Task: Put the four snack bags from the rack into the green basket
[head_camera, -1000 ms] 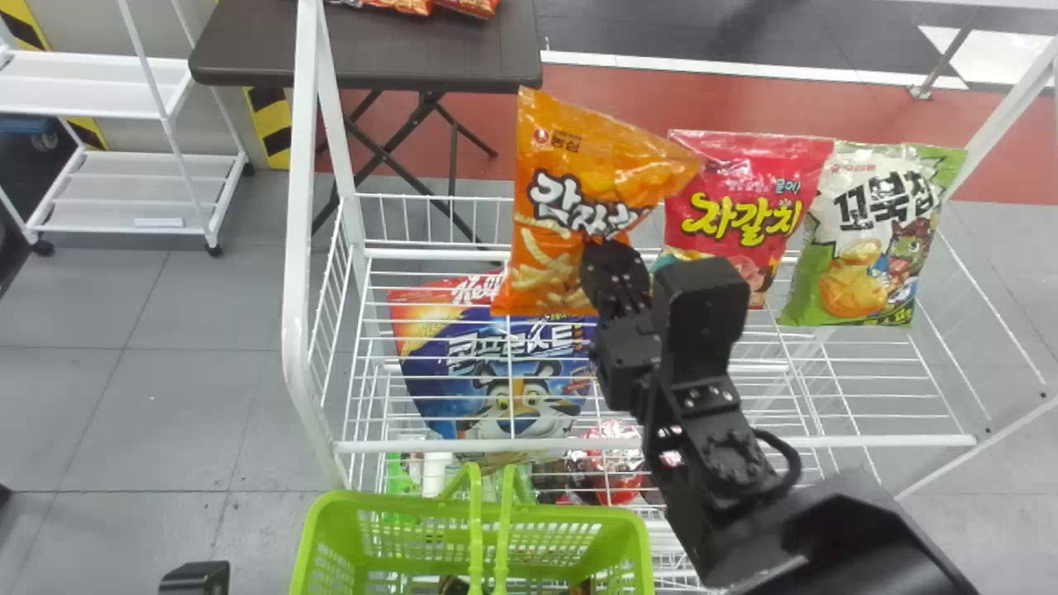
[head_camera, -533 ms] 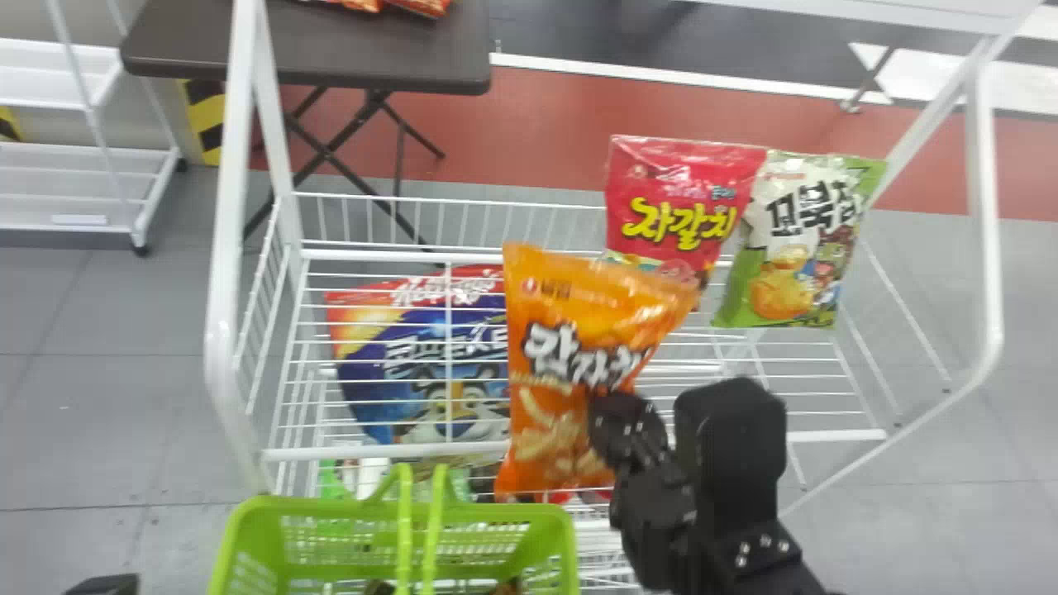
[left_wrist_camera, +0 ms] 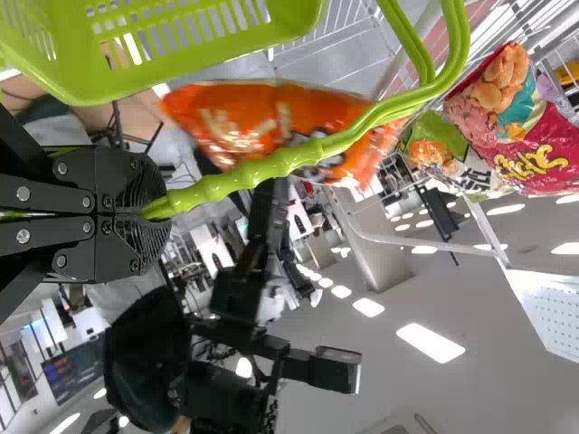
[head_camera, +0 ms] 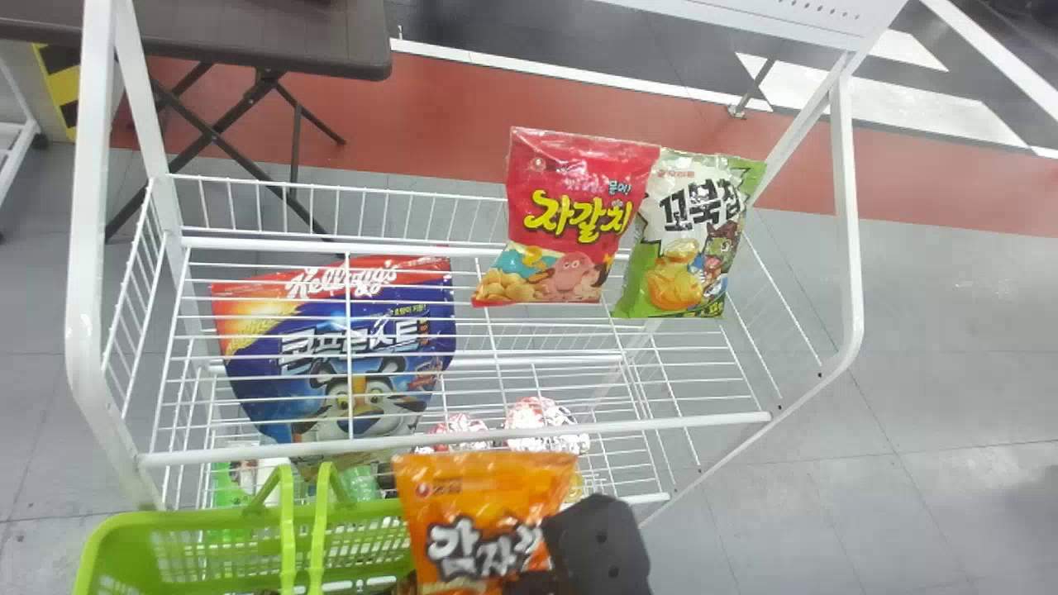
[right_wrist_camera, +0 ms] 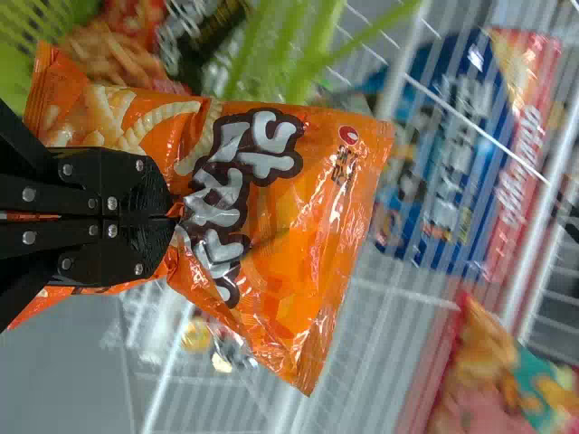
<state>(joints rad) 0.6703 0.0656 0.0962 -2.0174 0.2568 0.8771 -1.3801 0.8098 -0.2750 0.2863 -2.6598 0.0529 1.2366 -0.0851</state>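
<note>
Presently the right gripper (right_wrist_camera: 170, 217) pinches the orange snack bag (right_wrist_camera: 308, 208) at the right end of the near green basket (head_camera: 207, 519), whose handle (left_wrist_camera: 271, 163) the left gripper (left_wrist_camera: 149, 212) clasps, so this placing step probably needs moving left, lowering and then releasing.

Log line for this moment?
right gripper holds orange bag by green basket | left gripper holds basket handle | rack: red bag, green-white bag

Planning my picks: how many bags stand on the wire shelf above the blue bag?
2: the red bag and the green bag to its right; others could hide behind them. The right gripper holds the orange bag.
</note>
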